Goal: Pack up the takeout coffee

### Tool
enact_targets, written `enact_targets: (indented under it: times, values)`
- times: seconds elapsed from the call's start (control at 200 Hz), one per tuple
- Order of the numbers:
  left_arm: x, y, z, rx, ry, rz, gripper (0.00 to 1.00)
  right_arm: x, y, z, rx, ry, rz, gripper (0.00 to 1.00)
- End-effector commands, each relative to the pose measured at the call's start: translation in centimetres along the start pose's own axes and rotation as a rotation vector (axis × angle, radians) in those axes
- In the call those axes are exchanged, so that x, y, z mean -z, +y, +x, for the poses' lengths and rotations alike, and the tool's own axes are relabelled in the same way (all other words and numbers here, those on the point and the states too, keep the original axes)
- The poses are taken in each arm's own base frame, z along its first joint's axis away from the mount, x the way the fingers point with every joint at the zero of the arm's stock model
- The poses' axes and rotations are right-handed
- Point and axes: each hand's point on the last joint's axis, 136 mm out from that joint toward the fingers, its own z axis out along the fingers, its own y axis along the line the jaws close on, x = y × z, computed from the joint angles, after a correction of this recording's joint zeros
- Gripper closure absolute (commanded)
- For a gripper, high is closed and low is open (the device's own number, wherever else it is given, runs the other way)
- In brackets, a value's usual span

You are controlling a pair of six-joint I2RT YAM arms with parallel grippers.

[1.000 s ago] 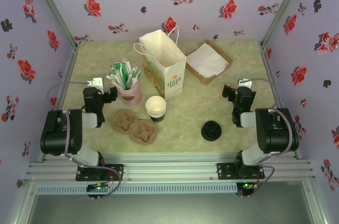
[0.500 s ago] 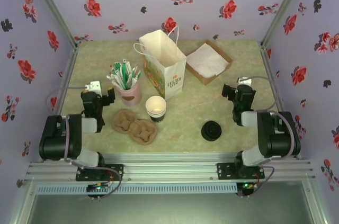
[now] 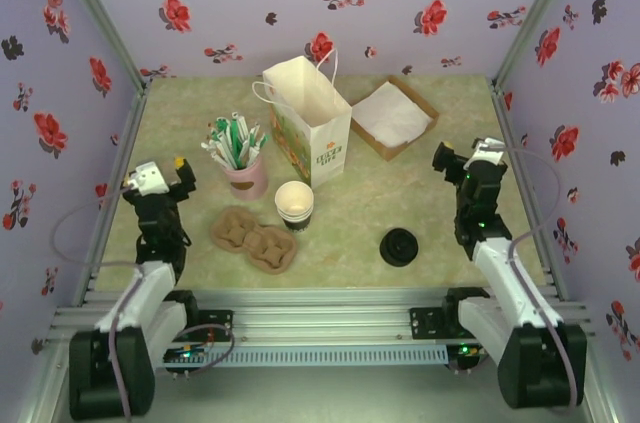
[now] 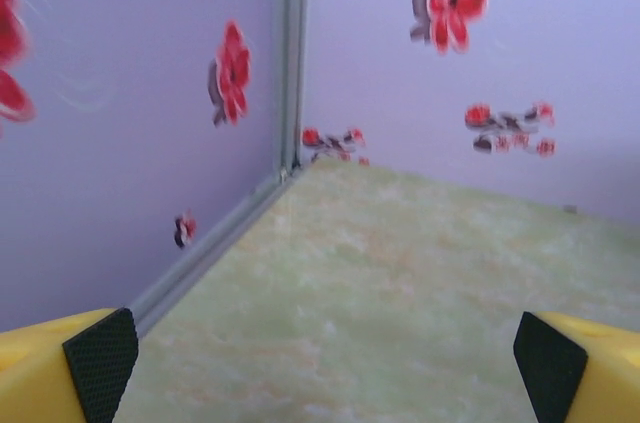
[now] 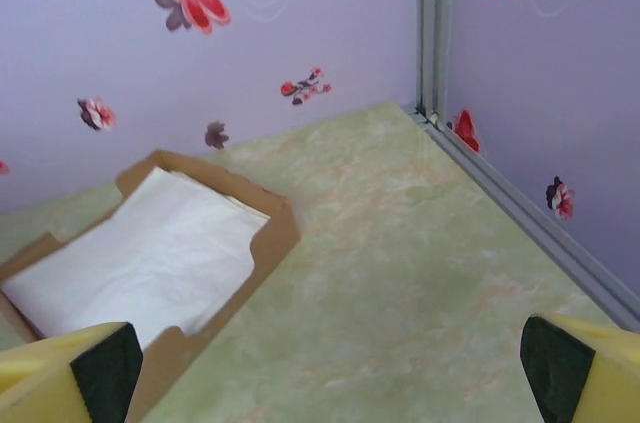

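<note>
Finding the paper cup (image 3: 294, 205) standing upright and uncapped just on the near side of the paper bag (image 3: 310, 123), its black lid (image 3: 399, 246) lying farther forward-right of the bag (nearer the right arm (image 3: 480, 213)), left jaws and right jaws both spreading wide, gripping nothing.

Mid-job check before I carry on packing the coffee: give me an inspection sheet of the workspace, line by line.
Surface: marbled green table, no spill seen.
Job's things: paper cup upright, uncovered; black lid lying apart, to its right.
Clutter: white paper bag standing open behind the cup; pink cup of stirrers; pulp carriers; cardboard tray of white napkins.
Grippers: left gripper open, empty; right gripper open, empty.
Cables: grey cable loops beside the left arm at the table's left edge.
Surroundings: floral-papered walls; nothing else seen.
</note>
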Motion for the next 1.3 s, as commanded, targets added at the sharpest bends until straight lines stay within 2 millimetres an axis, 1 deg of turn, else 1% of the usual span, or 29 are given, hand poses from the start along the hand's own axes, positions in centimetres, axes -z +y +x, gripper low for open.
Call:
enact_targets:
  times: [0.0, 0.03, 0.04, 0.06, 0.18, 0.265, 0.285, 0.295, 0.35, 0.47, 0.52, 0.565, 0.65, 0.715, 0.785, 0.86, 0.955, 1.025, 1.085, 1.1, 1.145, 1.175, 1.295]
  values:
    - [1.6, 1.2, -1.0, 0.048, 0.061, -0.053, 0.01, 2.5, -0.3, -1.0, -0.102, 0.085, 0.024, 0.01]
    - [2.2, 1.4, -0.9, 0.064, 0.073, -0.057, 0.01, 3.3, -0.3, -1.4, -0.118, 0.100, 0.024, 0.01]
    - [2.4, 1.3, -1.9, 0.078, 0.057, -0.054, 0.01, 3.5, -0.3, -1.6, -0.124, 0.103, 0.023, 0.01]
    - [2.8, 1.4, -2.8, 0.102, 0.043, -0.055, 0.01, 4.1, -0.3, -1.9, -0.134, 0.112, 0.023, 0.01]
    - [5.3, 2.0, -5.1, 0.244, 0.058, -0.060, 0.01, 7.0, -0.3, -3.7, -0.158, 0.150, 0.015, 0.01]
    - [7.3, 2.4, -6.7, 0.353, 0.106, -0.066, 0.01, 9.1, -0.5, -4.3, -0.162, 0.170, 0.014, 0.01]
    - [7.7, 2.4, -6.9, 0.372, 0.123, -0.066, 0.01, 9.7, -0.4, -4.5, -0.163, 0.173, 0.006, 0.01]
    - [8.0, 2.4, -7.5, 0.385, 0.120, -0.064, 0.01, 9.9, -0.5, -4.6, -0.163, 0.176, 0.004, 0.01]
    - [9.4, 2.2, -8.5, 0.421, 0.165, -0.050, 0.01, 11.2, -0.2, -4.7, -0.174, 0.186, -0.027, 0.01]
    - [12.2, 0.3, -11.5, 0.441, 0.194, 0.099, 0.01, 13.7, -0.4, -4.6, -0.248, 0.196, -0.045, 0.01]
    - [13.3, -1.0, -12.5, 0.423, 0.191, 0.194, 0.01, 14.9, -0.8, -4.5, -0.293, 0.182, -0.044, 0.01]
    - [14.2, -2.3, -13.2, 0.399, 0.191, 0.288, 0.01, 15.4, -1.2, -4.2, -0.328, 0.175, -0.035, 0.01]
    - [15.5, -3.5, -14.1, 0.405, 0.201, 0.370, 0.01, 16.1, -0.5, -4.3, -0.340, 0.169, -0.086, 0.01]
    - [15.9, -3.8, -14.2, 0.436, 0.216, 0.388, 0.01, 16.2, -0.3, -4.0, -0.343, 0.198, -0.095, 0.01]
    - [15.9, -4.0, -14.0, 0.490, 0.239, 0.392, 0.01, 16.0, 0.1, -3.7, -0.335, 0.223, -0.107, 0.01]
    - [15.8, -5.0, -14.0, 0.534, 0.269, 0.441, 0.01, 15.7, 0.4, -3.1, -0.329, 0.252, -0.118, 0.01]
    - [15.6, -6.8, -13.9, 0.575, 0.313, 0.526, 0.01, 15.2, 1.5, -2.2, -0.338, 0.310, -0.161, 0.01]
    - [15.1, -8.3, -13.3, 0.615, 0.373, 0.589, 0.01, 14.8, 3.0, -1.6, -0.352, 0.352, -0.236, 0.01]
    - [14.6, -9.8, -12.3, 0.649, 0.437, 0.654, 0.01, 14.8, 4.2, -1.4, -0.379, 0.381, -0.295, 0.01]
    - [14.5, -10.1, -12.1, 0.658, 0.450, 0.668, 0.01, 14.3, 4.5, -0.9, -0.385, 0.413, -0.295, 0.01]
    - [14.4, -10.9, -11.5, 0.677, 0.488, 0.704, 0.00, 14.0, 5.3, -0.4, -0.401, 0.455, -0.323, 0.03]
    - [14.3, -11.3, -11.1, 0.687, 0.503, 0.722, 0.01, 13.8, 5.7, -0.2, -0.409, 0.480, -0.339, 0.04]
    - [14.3, -11.6, -9.2, 0.715, 0.571, 0.714, 0.01, 13.2, 7.2, 0.5, -0.423, 0.549, -0.391, 0.13]
